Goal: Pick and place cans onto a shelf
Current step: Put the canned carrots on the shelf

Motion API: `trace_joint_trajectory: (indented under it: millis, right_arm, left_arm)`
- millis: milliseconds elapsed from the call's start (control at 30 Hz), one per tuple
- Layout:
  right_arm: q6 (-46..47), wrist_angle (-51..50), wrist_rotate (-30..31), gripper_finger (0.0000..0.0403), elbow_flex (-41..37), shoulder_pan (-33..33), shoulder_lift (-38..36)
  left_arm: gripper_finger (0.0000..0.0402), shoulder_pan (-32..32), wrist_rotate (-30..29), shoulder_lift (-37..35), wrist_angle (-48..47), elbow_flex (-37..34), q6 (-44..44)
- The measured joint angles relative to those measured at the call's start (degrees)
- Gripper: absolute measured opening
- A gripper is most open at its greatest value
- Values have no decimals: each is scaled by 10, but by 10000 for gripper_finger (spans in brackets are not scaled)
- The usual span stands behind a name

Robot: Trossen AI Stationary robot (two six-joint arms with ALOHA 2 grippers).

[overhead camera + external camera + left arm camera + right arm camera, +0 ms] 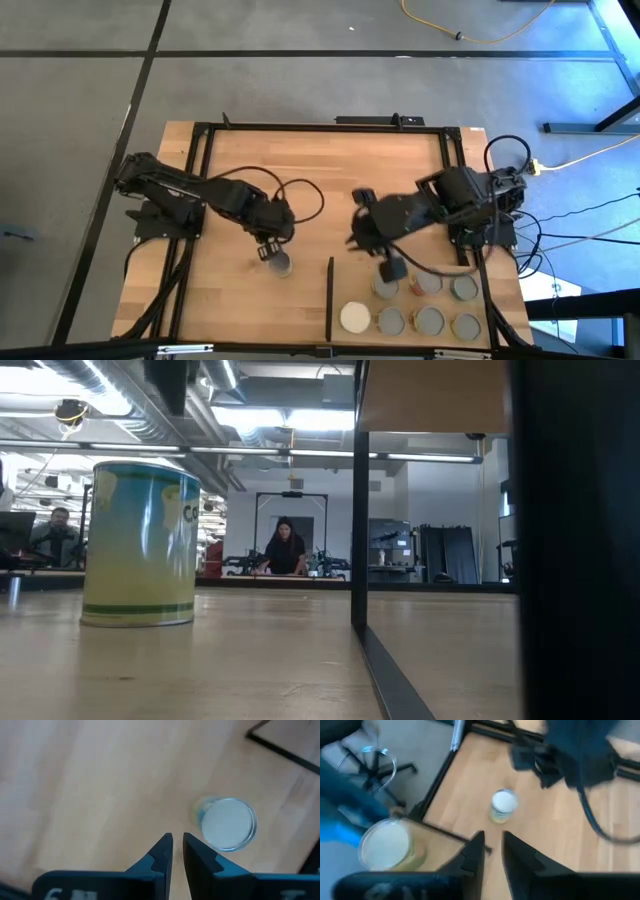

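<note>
The left gripper [266, 251], fingers nearly together and empty, hovers just beside the lone upright can [281, 264] on the open tabletop, nearer it than the right gripper [391, 268] above the shelf [345, 290].

Overhead, table-level and two wrist views, sharing one can [279, 263].

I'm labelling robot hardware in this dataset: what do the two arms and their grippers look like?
Both arms are dark, near-black jointed links with thin black cables looping beside them. The left gripper and right gripper each carry two dark, wedge-shaped fingers tapering to narrow tips. Pale markings show on the left gripper's body in its wrist view, too cropped to read.
</note>
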Motion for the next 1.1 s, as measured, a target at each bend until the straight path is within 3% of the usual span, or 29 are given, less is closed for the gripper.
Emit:
trace_joint_trajectory:
  millis: [133,267,667,800,967,1100]
  right_arm:
    - [26,36,5,67,0,-32,11]
    - [21,66,-4,67,0,-49,32]
    - [41,166,-48,67,0,-98,155]
    - [63,167,-59,67,0,-112,195]
    - [59,177,-135,67,0,-124,244]
    - [55,203,-137,67,0,-125,274]
  left_arm:
    - [37,-31,-57,-20,-48,71,6]
    - [37,-61,-87,-53,-63,100,-5]
    - [37,-136,-152,-171,-124,100,-139]
    - [37,-150,-163,-186,-124,100,-142]
    - [37,-150,-168,-188,-130,100,-141]
    - [37,-150,-169,-188,-156,100,-141]
